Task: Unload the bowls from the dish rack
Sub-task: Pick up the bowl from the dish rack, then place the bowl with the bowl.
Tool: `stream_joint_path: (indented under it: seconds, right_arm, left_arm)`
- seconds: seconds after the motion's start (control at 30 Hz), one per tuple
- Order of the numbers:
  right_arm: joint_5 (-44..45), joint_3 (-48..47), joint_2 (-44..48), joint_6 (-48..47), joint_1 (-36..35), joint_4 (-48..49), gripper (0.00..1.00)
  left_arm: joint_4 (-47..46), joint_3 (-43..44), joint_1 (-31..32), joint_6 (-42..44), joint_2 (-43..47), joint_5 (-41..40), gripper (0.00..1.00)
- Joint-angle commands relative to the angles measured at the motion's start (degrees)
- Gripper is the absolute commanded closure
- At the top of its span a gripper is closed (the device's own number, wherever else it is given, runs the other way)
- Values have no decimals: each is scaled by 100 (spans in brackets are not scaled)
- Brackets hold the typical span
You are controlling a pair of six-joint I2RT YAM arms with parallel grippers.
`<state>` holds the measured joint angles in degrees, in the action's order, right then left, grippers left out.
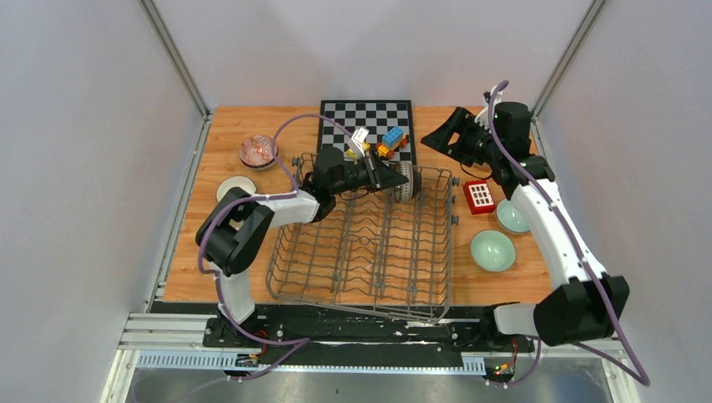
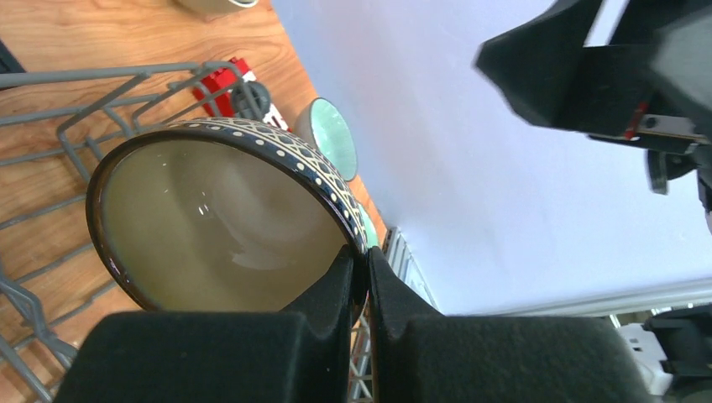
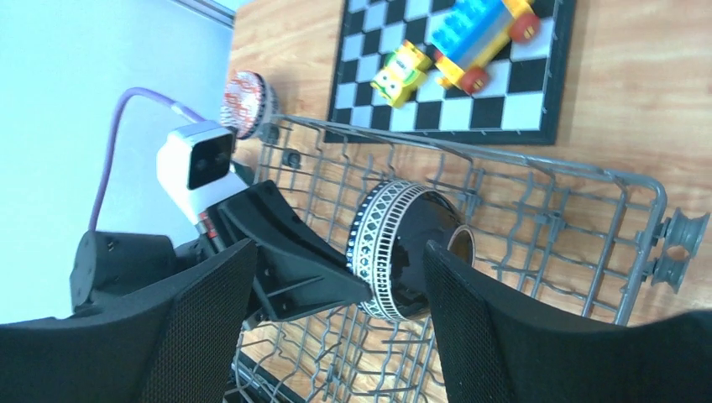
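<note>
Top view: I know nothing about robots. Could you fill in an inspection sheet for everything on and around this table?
Surface: wooden table, no spills seen.
Job's things: one dark-patterned bowl, held above the empty dish rack. Two mint bowls, a cream bowl and a red-patterned bowl sit outside it.
Clutter: chessboard with toy blocks; red block.
Grippers: left gripper shut on the dark-patterned bowl's rim; right gripper open, empty.
Cables: purple cables loop along both arms.
Surroundings: pale walls on three sides.
</note>
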<state>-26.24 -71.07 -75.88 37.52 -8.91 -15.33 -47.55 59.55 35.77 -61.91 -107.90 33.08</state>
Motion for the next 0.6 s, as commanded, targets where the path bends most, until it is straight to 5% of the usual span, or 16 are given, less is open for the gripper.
stream_joint_path:
  seconds: [0.0,0.13,0.37,0.57]
  right_arm:
    - [425,-641,641,-571,-336,-1019,25]
    - [440,-823,1081,-918,-568,-1447,26]
    - [-74,-537,1934,-1126,-898,-1597,28]
    - [-230,-1164,1893,-1737,-1477,-2555,30]
  left_arm:
    - [125,-90,38,374,1037,96,100]
    - [1574,-171,36,1273,1986,-13,100]
    - [5533,122,192,4021,4026,-795,100]
    - [7589,290,681,5934,5263,-1792,100]
